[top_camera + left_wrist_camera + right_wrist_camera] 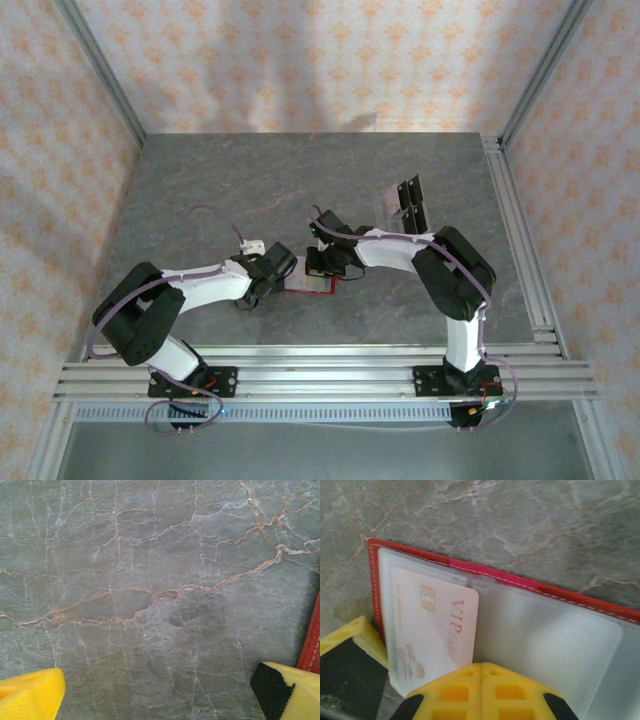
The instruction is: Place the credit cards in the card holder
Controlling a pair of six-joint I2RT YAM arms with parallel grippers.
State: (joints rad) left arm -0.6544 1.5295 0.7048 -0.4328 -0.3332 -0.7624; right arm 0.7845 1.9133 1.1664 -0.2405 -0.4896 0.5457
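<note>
Floral-papered walls (300, 60) close in a grey veined table (300, 180). Both arms reach to the middle of it, where the red holder (545, 591) lies open and flat, its pale lining facing up.

On the holder's left half lies one card (437, 625), pale pink with a gold chip and "VIP" printed on it; it seems to sit partly under the clear sleeve (560, 645), though the overlap is hard to judge. The right gripper (480, 682) is closed, its yellow fingertips pressed together at the card's near edge, with nothing between them.

The left gripper (160, 695) is spread wide, its yellow fingers (30, 697) low over bare table, one tip just beside the holder's red edge, gripping nothing.

From above, a black two-part object stands on the table beyond the right arm, well apart from the holder.
</note>
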